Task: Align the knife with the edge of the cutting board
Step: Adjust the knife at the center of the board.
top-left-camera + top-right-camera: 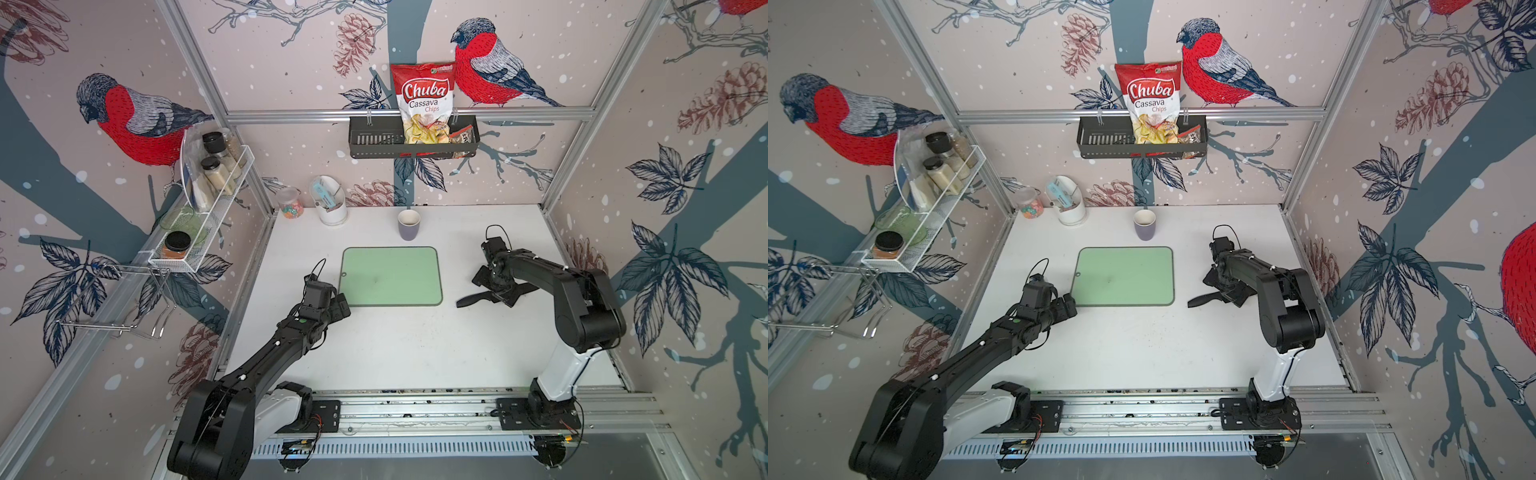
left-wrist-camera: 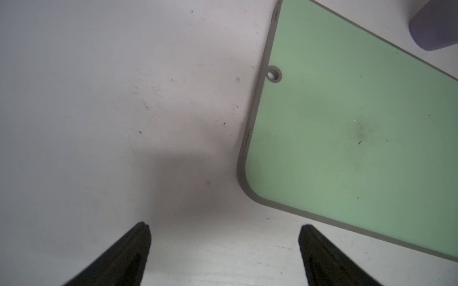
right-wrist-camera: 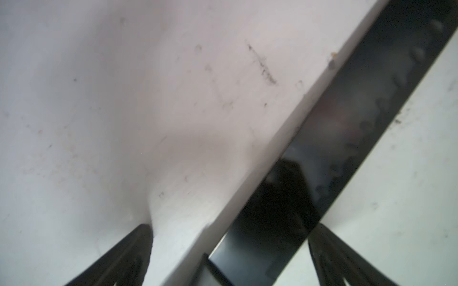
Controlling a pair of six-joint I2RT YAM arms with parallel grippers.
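My right jaws stand wide open, low over the knife (image 1: pixel 471 300), and grip nothing yet. The knife lies flat on the desk (image 1: pixel 415 353) off the right-hand short side of the cutting board (image 1: pixel 390 276). It is apart from the board, with a strip of bare desk between its handle end and the board's near right corner. Its long axis runs roughly crosswise to that short side, slightly tilted. The handle end points toward the board and the blade runs off beneath my right arm (image 1: pixel 540 270).

In my right wrist view the blade (image 3: pixel 347 118) passes on a slant between the two jaws, close against one and well clear of the other. What looks like the start of the handle sits at the picture's lower edge. I judge that I straddle the knife near where blade meets handle, but not squarely, so closing as I am would likely pinch it askew and swing it.

My left jaws are open too and empty, hovering just off the board's near left corner, across the board from the knife. The left wrist view shows only bare desk between them.

My right arm is plainly the nearer, so the move falls to it: the knife must either swing round to lie along the right edge or slide over to lie along the near edge
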